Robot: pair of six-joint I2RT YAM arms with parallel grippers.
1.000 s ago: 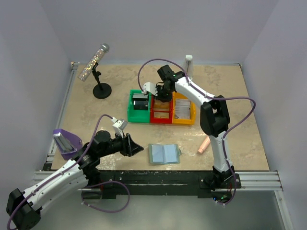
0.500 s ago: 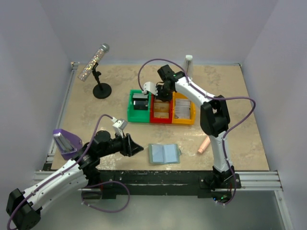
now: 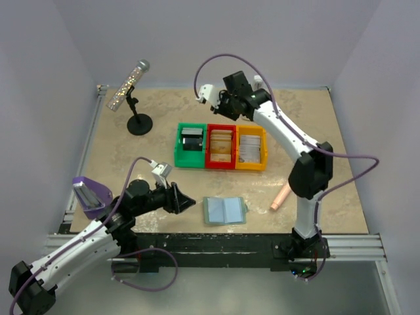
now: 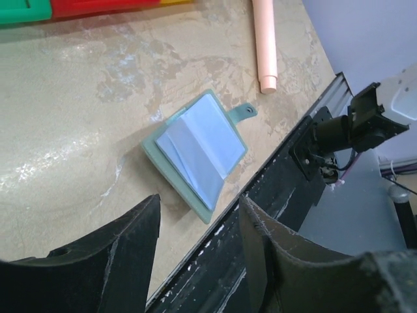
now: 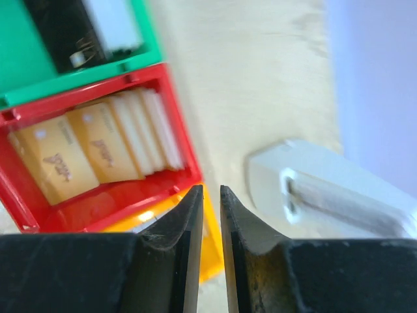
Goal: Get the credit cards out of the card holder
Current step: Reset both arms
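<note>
Hovering empty and wide beside the card holder (image 4: 195,147), left fingers (image 4: 124,248) are clear of its edge; right fingers (image 5: 176,261), barely parted, hold nothing.

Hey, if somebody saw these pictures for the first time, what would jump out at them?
The bright row of green, red and yellow bins in the middle of the table, with cards inside. Then the pale blue card holder lying open at the near edge, the left hand close beside it, and the right hand up beyond the bins.

The card holder (image 3: 224,210) is pale blue-grey, the table (image 3: 315,131) marbled beige, beside a green bin (image 3: 190,162), red bin (image 3: 221,164) and yellow bin (image 3: 251,165).
</note>
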